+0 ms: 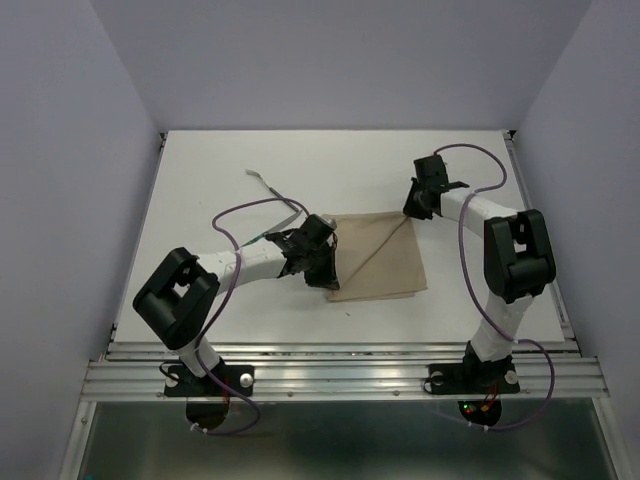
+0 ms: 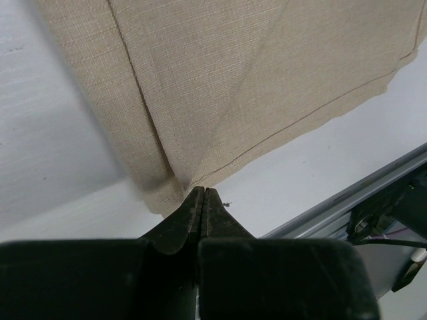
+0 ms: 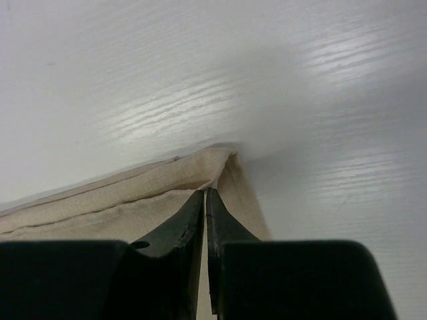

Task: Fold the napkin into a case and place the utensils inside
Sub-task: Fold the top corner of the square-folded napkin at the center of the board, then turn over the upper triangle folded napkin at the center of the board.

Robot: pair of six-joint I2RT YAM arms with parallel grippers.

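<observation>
I see the napkin (image 1: 385,258) lying folded mid-way across the table (image 1: 480,160). My left gripper (image 2: 203,193) is clenched on its 7 o'clock corner and my right gripper (image 3: 205,195) pinches the 1 o'clock corner. The utensils (image 1: 264,181) lie at its 10 o'clock.

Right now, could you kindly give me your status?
Left gripper, right gripper shut on opposite napkin corners. Napkin partly folded, diagonal crease. Utensils aside, nothing blocking.

1. a beige-tan woven cloth napkin (image 2: 267,73) fills the upper part, lying flat, with a diagonal crease running to its near corner.
2. the black left end effector (image 2: 203,195) has its jaws pressed together, tips touching the hem just beside that corner.
3. the white worktop (image 2: 53,153) shows on both sides; a grey metal rail (image 2: 353,193) crosses the lower right.
</observation>
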